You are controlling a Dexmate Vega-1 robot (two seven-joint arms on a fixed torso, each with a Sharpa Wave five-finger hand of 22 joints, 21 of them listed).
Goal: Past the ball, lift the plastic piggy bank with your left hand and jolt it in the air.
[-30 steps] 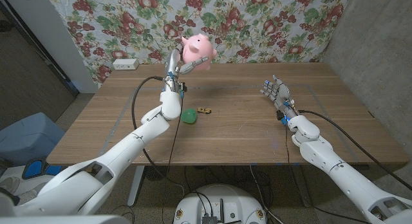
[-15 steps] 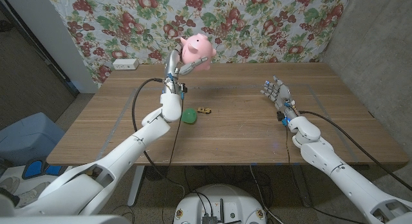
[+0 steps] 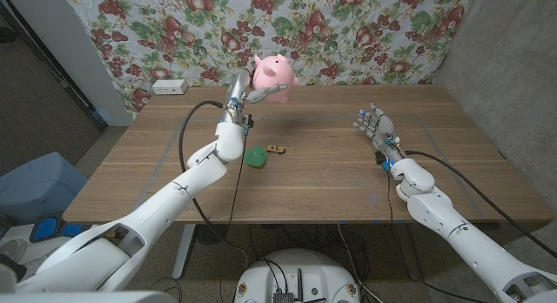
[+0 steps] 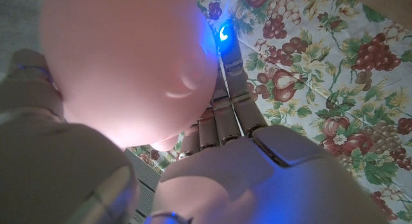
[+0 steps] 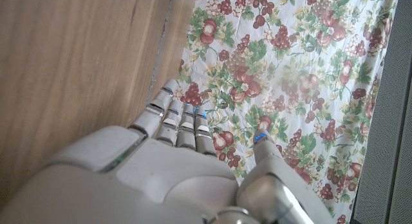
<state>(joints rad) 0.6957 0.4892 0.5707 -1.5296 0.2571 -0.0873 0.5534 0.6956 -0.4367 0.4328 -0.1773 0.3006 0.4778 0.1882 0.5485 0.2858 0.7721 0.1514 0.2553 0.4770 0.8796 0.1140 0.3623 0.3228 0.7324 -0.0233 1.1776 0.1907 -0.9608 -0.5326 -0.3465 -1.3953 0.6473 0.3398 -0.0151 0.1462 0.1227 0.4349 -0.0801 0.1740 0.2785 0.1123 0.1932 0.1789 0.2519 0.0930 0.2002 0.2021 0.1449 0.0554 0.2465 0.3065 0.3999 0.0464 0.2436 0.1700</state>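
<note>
Two hands are at work, though only one carries anything: the left hand [image 3: 242, 92] has its fingers wrapped around the pink piggy bank [image 3: 271, 73], holding it up in the air well above the far part of the table [image 3: 331, 177], in front of the flowered cloth [image 3: 365, 33] on the wall. In the left wrist view the pig's round body [image 4: 122, 63] sits tight against the palm, fingers [image 4: 222, 114] reaching along its side. The right hand [image 3: 372, 127] holds nothing, its fingers loosely spread and raised above the table on the other side, well apart from the pig.

By my reading the lift is done and the shaking is the step in hand. To do it well, keep the grasp firm, since smooth plastic could slide out on a sharp jerk, and make the jolts short, up and down.

Room is generous: open air surrounds the pig, with the cloth behind it as the nearest limit. Below lie the green ball [image 3: 255, 157] and a small yellowish object [image 3: 277, 149] just beside it, so a drop would land near them, away from the table's edges
</note>
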